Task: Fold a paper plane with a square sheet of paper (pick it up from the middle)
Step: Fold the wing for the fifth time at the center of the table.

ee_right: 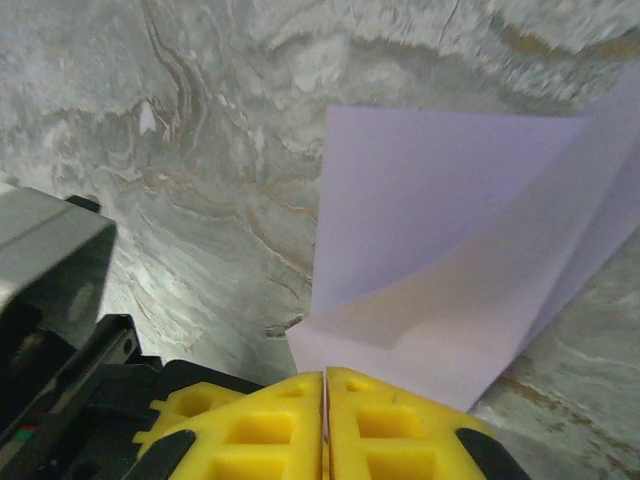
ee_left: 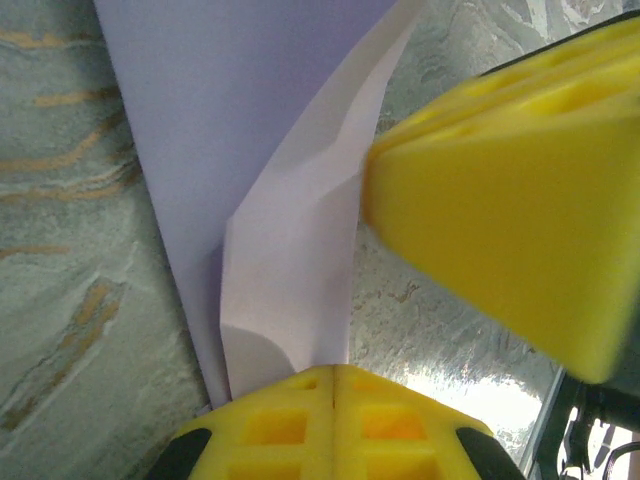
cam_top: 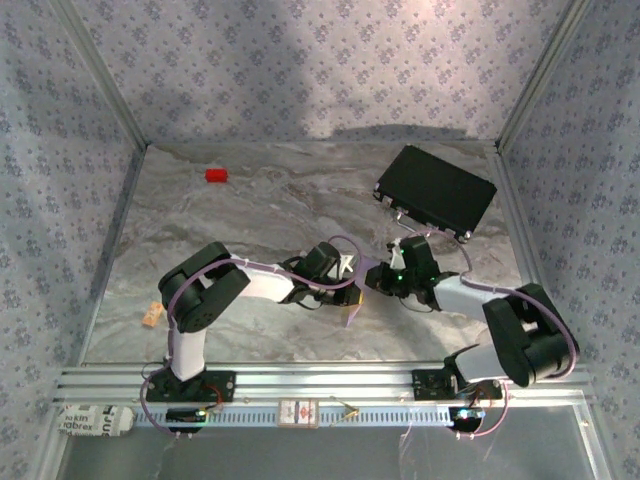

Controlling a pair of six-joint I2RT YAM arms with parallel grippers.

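Note:
The square sheet of paper (ee_left: 215,110) is pale lilac and partly folded, with a lighter flap (ee_left: 300,250) bent up along a crease. My left gripper (ee_left: 333,372) is shut on its near edge. My right gripper (ee_right: 325,378) is slightly open, beside an edge of the same sheet (ee_right: 450,220), which curves upward from the jaws. Seen from above, the left gripper (cam_top: 350,285) and the right gripper (cam_top: 375,280) meet at mid-table with the paper (cam_top: 349,312) between them. One yellow finger (ee_left: 500,200) of the right gripper looms close beside the sheet. The paper plane is out of view.
A small red block (cam_top: 216,175) lies at the far left of the marble table (cam_top: 250,220). A black rectangular case (cam_top: 436,188) sits at the far right. A small tan piece (cam_top: 150,315) lies near the left wall. An aluminium rail (cam_top: 320,380) runs along the near edge.

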